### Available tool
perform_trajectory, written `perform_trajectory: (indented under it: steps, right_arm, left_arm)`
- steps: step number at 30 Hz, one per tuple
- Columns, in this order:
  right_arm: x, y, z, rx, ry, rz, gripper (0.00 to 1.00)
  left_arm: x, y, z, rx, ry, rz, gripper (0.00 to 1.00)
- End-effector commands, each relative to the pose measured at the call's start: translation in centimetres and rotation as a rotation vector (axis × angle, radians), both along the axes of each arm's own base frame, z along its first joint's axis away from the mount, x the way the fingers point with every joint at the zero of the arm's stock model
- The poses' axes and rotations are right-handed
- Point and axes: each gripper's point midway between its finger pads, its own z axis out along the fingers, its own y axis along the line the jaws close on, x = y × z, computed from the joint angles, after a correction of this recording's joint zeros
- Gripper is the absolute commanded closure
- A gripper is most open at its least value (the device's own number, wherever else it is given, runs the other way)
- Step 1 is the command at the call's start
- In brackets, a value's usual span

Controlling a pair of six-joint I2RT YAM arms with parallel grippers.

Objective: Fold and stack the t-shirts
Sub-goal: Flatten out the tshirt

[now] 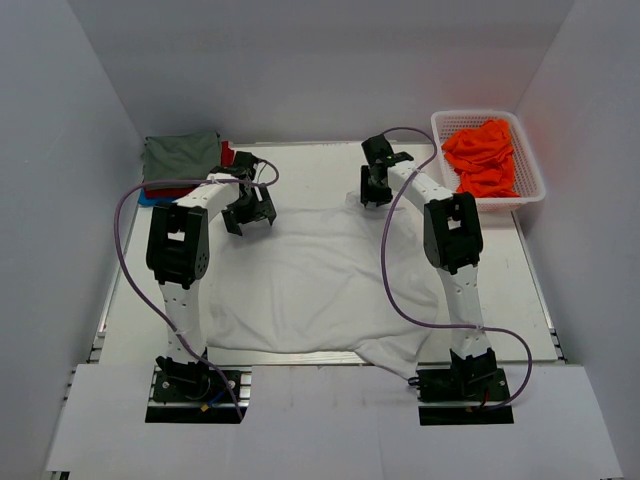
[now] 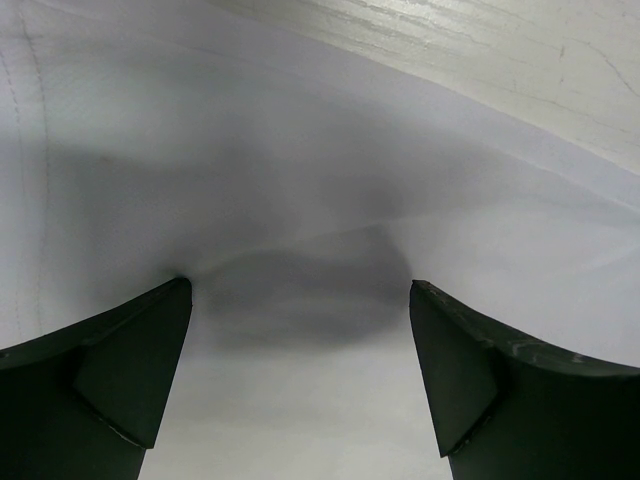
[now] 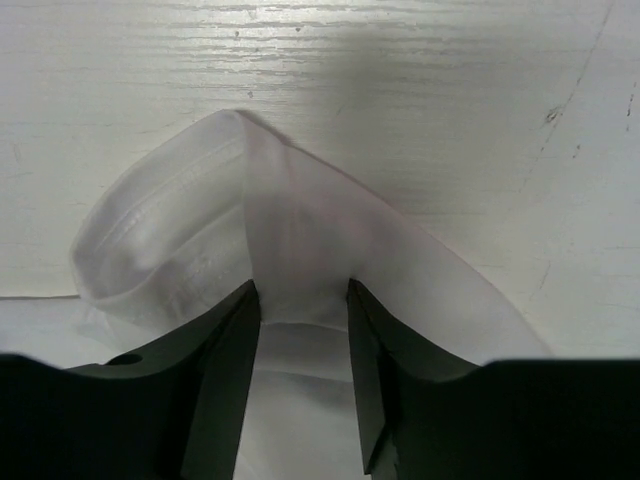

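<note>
A white t-shirt [image 1: 310, 285] lies spread across the middle of the table. My left gripper [image 1: 250, 212] is open just above its far-left part; in the left wrist view [image 2: 300, 290] the fingers stand wide apart over smooth white fabric [image 2: 300, 150]. My right gripper [image 1: 375, 192] is at the shirt's far edge. In the right wrist view [image 3: 300, 290] it is closing on a raised fold of white fabric [image 3: 170, 240] with a stitched hem. Folded olive-grey [image 1: 182, 155], red and blue shirts are stacked at the far left. An orange shirt [image 1: 482, 155] lies in the basket.
The white lattice basket [image 1: 530, 185] stands at the far right corner. Purple cables loop beside both arms. The shirt's near-right corner hangs toward the right arm's base [image 1: 465, 380]. Bare table [image 1: 310, 165] shows beyond the shirt.
</note>
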Motion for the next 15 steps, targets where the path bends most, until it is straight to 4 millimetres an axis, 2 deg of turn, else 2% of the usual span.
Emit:
perform_trajectory:
  steps: [1, 2, 3, 4, 5, 8, 13, 15]
  right_arm:
    - [0.4, -0.1, -0.5, 0.004, 0.005, 0.018, 0.56]
    - [0.2, -0.3, -0.6, -0.007, 0.01, 0.01, 0.58]
    - [0.5, -1.2, -0.6, -0.045, -0.003, -0.023, 0.7]
    - [0.5, -1.5, -0.4, -0.056, -0.008, -0.041, 0.77]
    - [0.6, -1.9, -0.2, -0.069, -0.011, -0.049, 0.8]
    - [1.5, -3.0, 0.9, -0.094, -0.052, -0.067, 0.81]
    - [3.6, -4.0, 4.4, -0.089, -0.147, -0.053, 0.83]
    - [3.9, -4.3, 5.2, -0.094, -0.156, 0.005, 0.83]
  left_arm:
    - [-0.1, 0.3, 0.3, 0.01, -0.007, -0.004, 0.0]
    - [-0.4, 0.4, 0.0, 0.012, 0.002, -0.004, 0.0]
    - [-0.3, 0.5, 0.0, 0.02, 0.0, -0.001, 0.0]
    - [-0.6, 0.6, -0.2, 0.022, 0.009, -0.002, 0.0]
    - [-0.6, 0.8, -0.3, 0.034, 0.006, 0.002, 0.0]
    - [-1.4, 1.4, -0.9, 0.063, 0.031, 0.009, 0.0]
    - [-1.9, 2.0, -2.3, 0.092, 0.063, 0.024, 0.0]
    - [-1.9, 2.0, -2.3, 0.092, 0.063, 0.024, 0.0]
